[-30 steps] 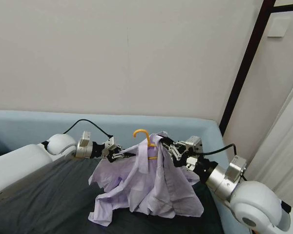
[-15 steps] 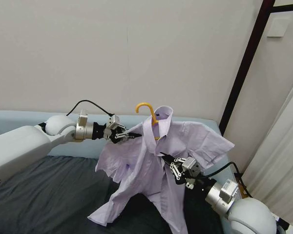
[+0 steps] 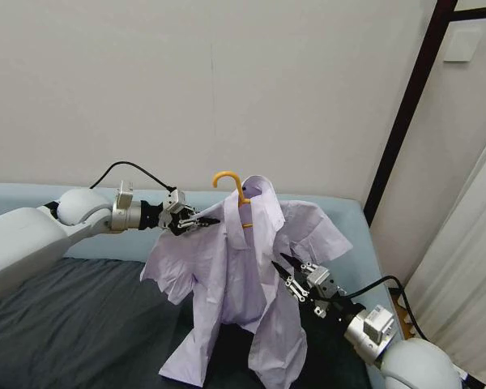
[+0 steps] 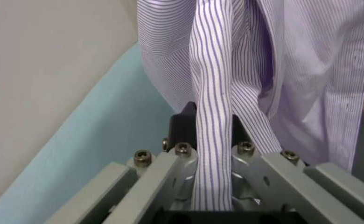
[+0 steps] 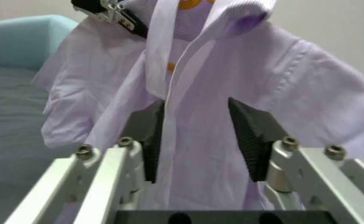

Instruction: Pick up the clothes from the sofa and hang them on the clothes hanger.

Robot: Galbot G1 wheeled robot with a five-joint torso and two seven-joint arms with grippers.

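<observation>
The left pincer [image 3: 201, 221] is pressed onto a fold of the lilac pinstriped cotton shirt [image 3: 235, 275] near its shoulder, holding it aloft over the pale blue sofa [image 3: 32, 207]. The right pincer [image 5: 194, 116] stands spread just before the placket. The cloth looks light, limp and probably slippery, so doubled seams are the best places to grip. The yellow plastic hanger [image 3: 229, 182] sits inside the collar.
</observation>
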